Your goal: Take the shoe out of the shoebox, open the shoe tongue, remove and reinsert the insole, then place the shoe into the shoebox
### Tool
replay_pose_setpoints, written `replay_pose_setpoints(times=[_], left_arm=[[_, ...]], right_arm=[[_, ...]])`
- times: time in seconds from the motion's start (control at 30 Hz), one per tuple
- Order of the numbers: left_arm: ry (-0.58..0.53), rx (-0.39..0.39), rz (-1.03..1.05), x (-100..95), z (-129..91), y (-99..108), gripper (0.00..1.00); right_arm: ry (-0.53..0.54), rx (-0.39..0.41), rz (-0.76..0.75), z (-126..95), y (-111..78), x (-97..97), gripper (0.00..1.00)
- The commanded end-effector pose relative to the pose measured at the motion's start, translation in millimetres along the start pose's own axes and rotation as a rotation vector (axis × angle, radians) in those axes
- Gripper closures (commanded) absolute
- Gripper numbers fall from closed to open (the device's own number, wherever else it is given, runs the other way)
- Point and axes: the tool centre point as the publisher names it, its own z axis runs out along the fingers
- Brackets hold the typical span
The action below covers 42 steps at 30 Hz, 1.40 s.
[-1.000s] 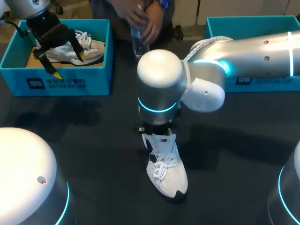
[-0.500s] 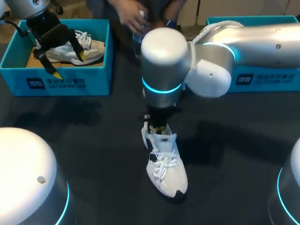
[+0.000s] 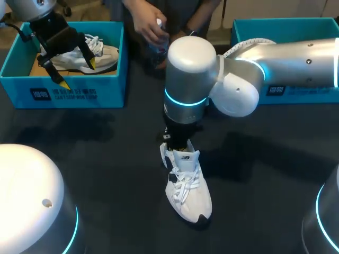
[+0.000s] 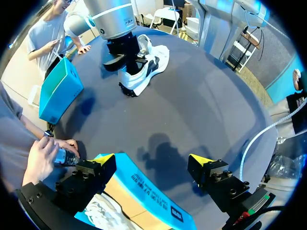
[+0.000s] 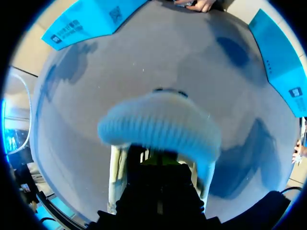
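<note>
left jaws: released, above shoebox (image 3: pixel 63 94) holding second shoe (image 3: pixel 105 53) | right jaws: at heel of white shoe (image 3: pixel 187 186) on desk (image 3: pixel 106 159), shut

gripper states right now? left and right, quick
Left gripper: open, empty, above the shoebox.
Right gripper: down at the white shoe heel opening; shut.

The sneaker (image 3: pixel 188 185) is white with white laces, a black sole and black side trim, on a dark grey counter (image 3: pixel 95 153). The left shoebox (image 3: pixel 69 92) is teal with dark print and brown card inside, under a second shoe (image 3: pixel 100 53), also white. The right shoebox (image 3: pixel 275 24) is teal too. My left pincer (image 3: pixel 78 73) is black, yellow-tipped. My right arm (image 3: pixel 286 58) is silver with a glowing cyan ring.
</note>
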Motion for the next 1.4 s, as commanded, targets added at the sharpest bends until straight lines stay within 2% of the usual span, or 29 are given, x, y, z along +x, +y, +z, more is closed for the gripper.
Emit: replay_pose_setpoints(times=[0.03,0.17,0.33,0.5,0.73,0.9,1.1,1.2,1.4], left_arm=[[0.002,-0.001,0.001,0.0,-0.2,0.4,0.0],[0.002,-0.001,0.001,0.0,-0.2,0.4,0.0],[0.002,-0.001,0.001,0.0,-0.2,0.4,0.0],[0.002,-0.001,0.001,0.0,-0.2,0.4,0.0],[0.002,-0.001,0.001,0.0,-0.2,0.4,0.0],[0.002,-0.001,0.001,0.0,-0.2,0.4,0.0],[0.002,-0.001,0.001,0.0,-0.2,0.4,0.0],[0.002,-0.001,0.001,0.0,-0.2,0.4,0.0],[0.002,-0.001,0.001,0.0,-0.2,0.4,0.0]], right_arm=[[-0.02,0.045,0.021,13.3,-14.3,7.7,1.0],[-0.045,0.031,0.036,-0.2,-21.6,8.0,1.0],[-0.089,0.014,0.027,-22.5,-20.3,4.4,1.0],[-0.089,0.05,0.027,-30.2,-24.0,1.4,1.0],[-0.036,0.09,0.0,-11.8,-33.6,1.8,1.0],[-0.028,0.087,0.003,0.1,-34.1,-2.8,1.0],[-0.026,0.072,-0.002,1.8,-28.1,-2.7,1.0],[-0.048,0.068,-0.017,-9.7,-25.1,-1.6,1.0],[-0.092,0.067,-0.015,-41.7,-33.1,-7.9,1.0]])
